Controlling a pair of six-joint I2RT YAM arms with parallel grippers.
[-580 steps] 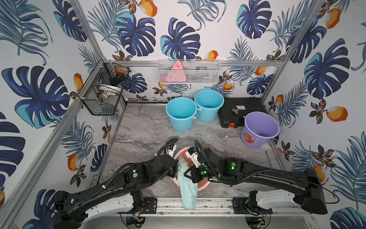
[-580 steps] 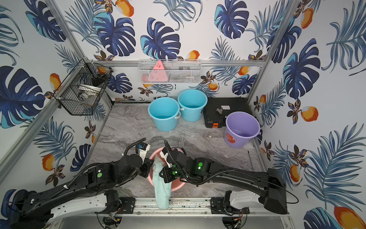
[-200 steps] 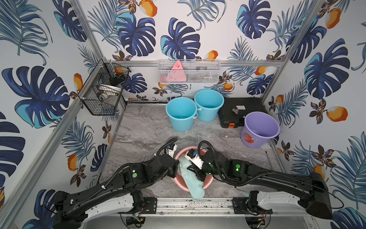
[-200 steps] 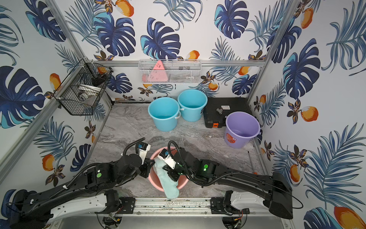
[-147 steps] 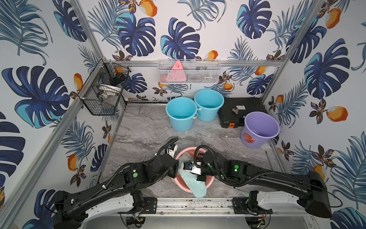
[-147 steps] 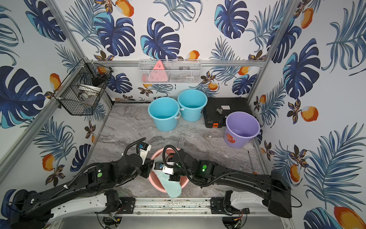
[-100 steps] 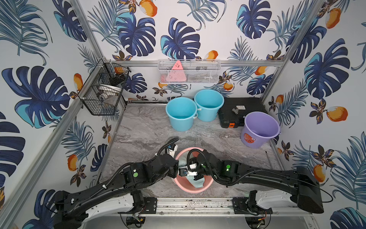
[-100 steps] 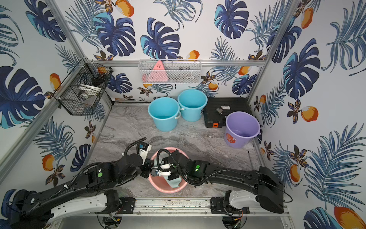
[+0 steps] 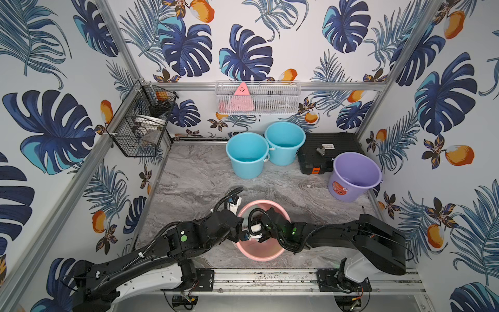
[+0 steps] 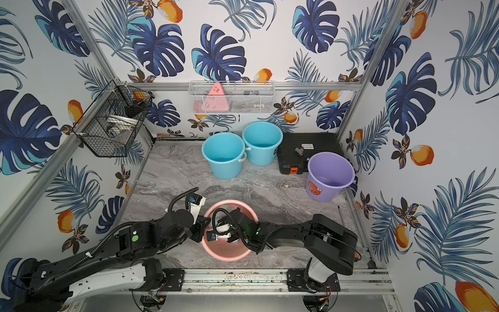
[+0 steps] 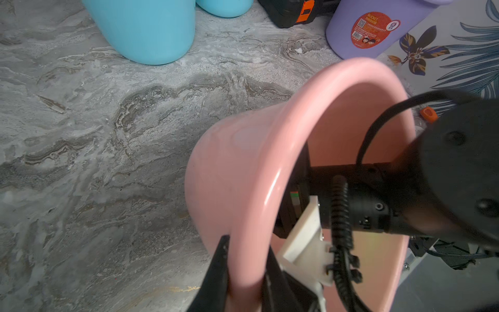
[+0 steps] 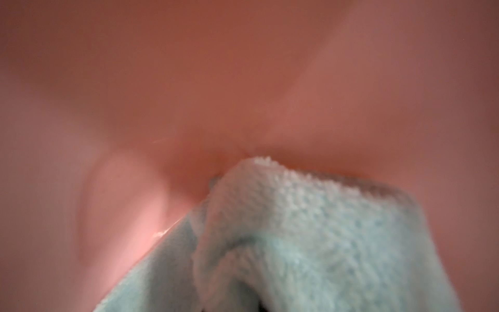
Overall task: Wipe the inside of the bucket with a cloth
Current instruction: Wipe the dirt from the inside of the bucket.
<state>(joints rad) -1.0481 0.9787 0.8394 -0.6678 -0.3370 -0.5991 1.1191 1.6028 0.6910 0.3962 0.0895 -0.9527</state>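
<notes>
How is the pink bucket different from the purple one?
The pink bucket sits near the front, the purple bucket at the back right. The left gripper clamps the pink rim and the cloth is inside; the purple one stands untouched, with a red sticker. Both are open-topped plastic buckets.

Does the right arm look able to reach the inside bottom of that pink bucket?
Probably yes. The right arm dips through the pink bucket's open mouth, and its wrist view shows the cloth against the pink inside. The left end effector only pinches the rim, leaving the opening free.
</notes>
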